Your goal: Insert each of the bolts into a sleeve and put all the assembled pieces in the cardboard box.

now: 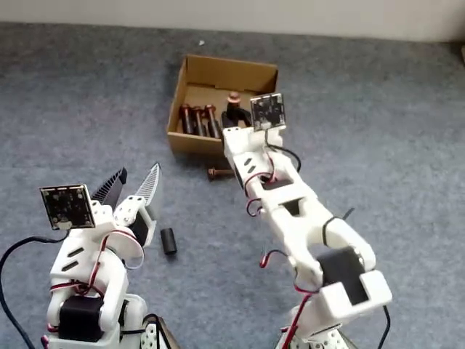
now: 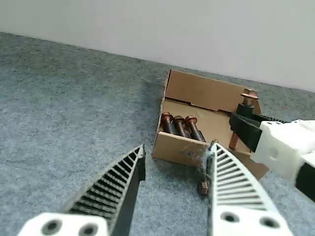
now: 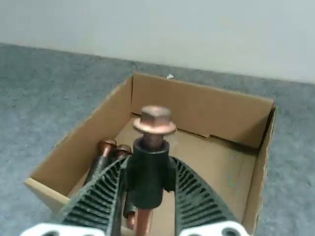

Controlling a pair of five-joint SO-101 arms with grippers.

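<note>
My right gripper (image 3: 147, 184) is shut on an assembled piece (image 3: 149, 162), a copper bolt upright in a black sleeve, held over the open cardboard box (image 1: 190, 139). The same piece (image 1: 233, 106) stands above the box's right half in the high view, and the left wrist view shows the held piece (image 2: 242, 120) too. Three assembled pieces (image 1: 198, 120) lie side by side in the box's left half. A loose bolt (image 1: 219, 173) lies on the carpet just in front of the box. A loose black sleeve (image 1: 168, 241) lies near my left gripper (image 1: 132, 181), which is open and holds nothing.
Grey carpet (image 1: 378, 145) covers the whole work surface, with open room left and right of the box. A pale wall (image 2: 197, 29) runs behind the box. The right arm (image 1: 305, 225) stretches diagonally from the front right toward the box.
</note>
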